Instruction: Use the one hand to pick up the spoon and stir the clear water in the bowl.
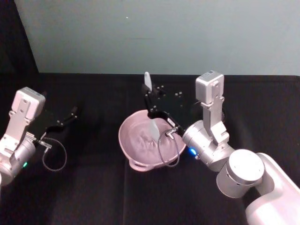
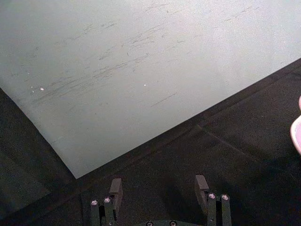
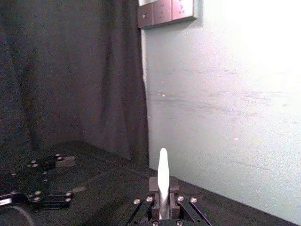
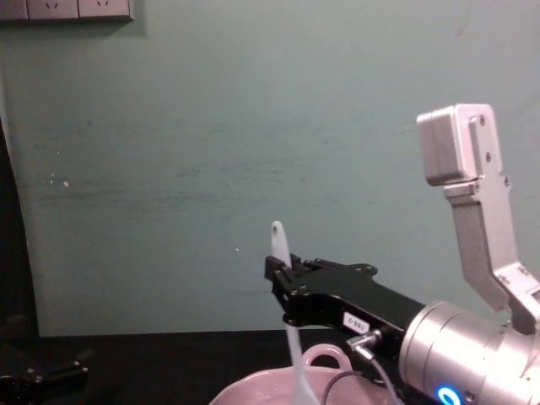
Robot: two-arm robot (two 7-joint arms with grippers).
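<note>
The pale pink bowl [image 1: 124, 140] sits mid-table, with rippled clear water inside and a loop handle on its near side. Over it my right gripper [image 1: 151, 101] is shut on the white spoon [image 1: 153, 127], which stands nearly upright with its lower end down in the bowl and its holed handle tip up. In the chest view the spoon [image 4: 293, 354] passes through the right gripper [image 4: 285, 291] into the bowl [image 4: 253, 391]. The right wrist view shows the handle [image 3: 162, 172] rising out of the shut fingers. My left gripper [image 1: 71, 115] rests at the left, open [image 2: 158, 188] and empty.
Black cloth covers the table up to a teal wall [image 1: 164, 33]. A dark curtain [image 3: 70, 70] hangs at the left, and socket plates [image 4: 67, 8] are mounted high on the wall. A grey cable loop [image 1: 168, 150] from the right wrist hangs over the bowl's rim.
</note>
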